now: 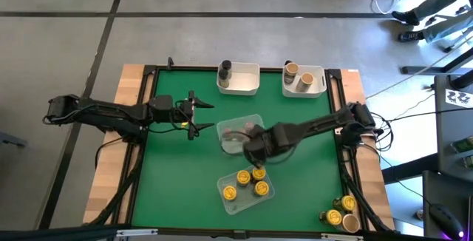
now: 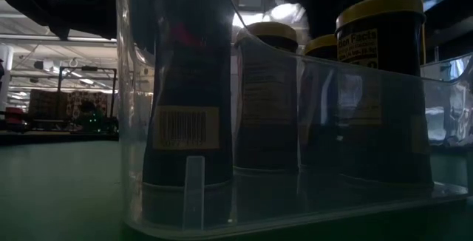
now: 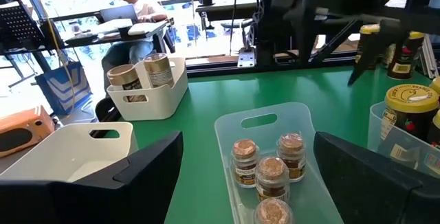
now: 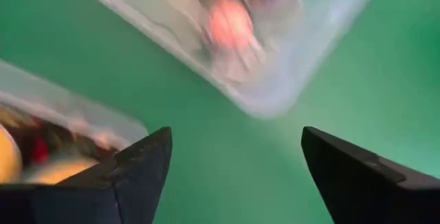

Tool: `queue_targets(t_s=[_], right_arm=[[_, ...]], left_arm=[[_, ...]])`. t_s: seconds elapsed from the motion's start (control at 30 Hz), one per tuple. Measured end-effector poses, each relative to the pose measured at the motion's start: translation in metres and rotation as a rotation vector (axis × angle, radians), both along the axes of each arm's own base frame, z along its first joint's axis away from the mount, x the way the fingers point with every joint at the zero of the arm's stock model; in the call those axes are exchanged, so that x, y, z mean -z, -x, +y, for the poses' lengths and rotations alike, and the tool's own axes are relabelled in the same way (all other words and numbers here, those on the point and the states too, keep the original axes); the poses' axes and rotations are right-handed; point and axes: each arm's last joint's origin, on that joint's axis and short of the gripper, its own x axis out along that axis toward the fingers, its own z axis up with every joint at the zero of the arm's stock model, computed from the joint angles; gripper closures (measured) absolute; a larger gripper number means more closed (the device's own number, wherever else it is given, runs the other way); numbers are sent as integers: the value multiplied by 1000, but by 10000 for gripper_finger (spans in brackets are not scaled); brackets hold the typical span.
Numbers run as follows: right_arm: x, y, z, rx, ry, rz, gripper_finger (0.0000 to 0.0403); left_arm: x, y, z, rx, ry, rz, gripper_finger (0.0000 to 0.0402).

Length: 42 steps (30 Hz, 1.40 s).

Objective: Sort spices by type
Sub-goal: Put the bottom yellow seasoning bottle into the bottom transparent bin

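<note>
green felt covers the worktop (image 1: 177,174), and on it we have the spices partly sorted: four yellow-lidded jars (image 1: 243,177) stand in a clear tray (image 1: 230,205) at about six o'clock, reddish-brown-topped jars (image 3: 271,171) sit in a second clear tray (image 1: 251,121) near the centre, tan-lidded jars (image 1: 307,79) fill the white bin (image 1: 319,87) at one o'clock, and two dark-lidded jars stand in the white bin (image 1: 250,83) at twelve. a few more jars (image 1: 336,216) wait on the felt, in its corner at five o'clock. our right gripper (image 1: 256,152) hangs between the two clear trays, just above the yellow group, fingers spread with nothing between them; it looks to us as though a yellow jar has just been set down. our left gripper (image 1: 201,116) waits at nine o'clock of the centre, fingers spread too and empty. to do this step well, we judge we should lift straight up clear of the lids before swinging toward five o'clock, so no upright jar gets tipped. every jar we can see stands with its long axis vertical, lid up; the next pick wants a descent from above with fingers straddling the lid, square to that axis.
</note>
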Motion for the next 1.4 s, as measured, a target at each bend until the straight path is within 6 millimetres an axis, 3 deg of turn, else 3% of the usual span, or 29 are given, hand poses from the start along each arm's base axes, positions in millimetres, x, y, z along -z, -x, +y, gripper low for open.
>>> queue_targets(t_s=[0.17, 0.53, 0.77, 0.97, 1.13, 1.4], right_arm=[[-3, 38, 31, 156, 73, 195, 97], [-10, 97, 90, 410, -6, 123, 104], [-21, 150, 112, 608, -65, 95, 104], [-15, 188, 123, 773, -89, 248, 78], [-10, 198, 127, 826, -103, 410, 39], [-6, 190, 137, 794, -219, 392, 16]], left_arm=[[0, 0, 0, 0, 0, 0, 88], [-1, 0, 0, -1, -1, -9, 88], [-1, 0, 0, -3, 7, -9, 88], [-1, 0, 0, -3, 12, -10, 88], [-1, 0, 0, -4, 14, -9, 88], [0, 0, 0, -3, 11, -6, 88]])
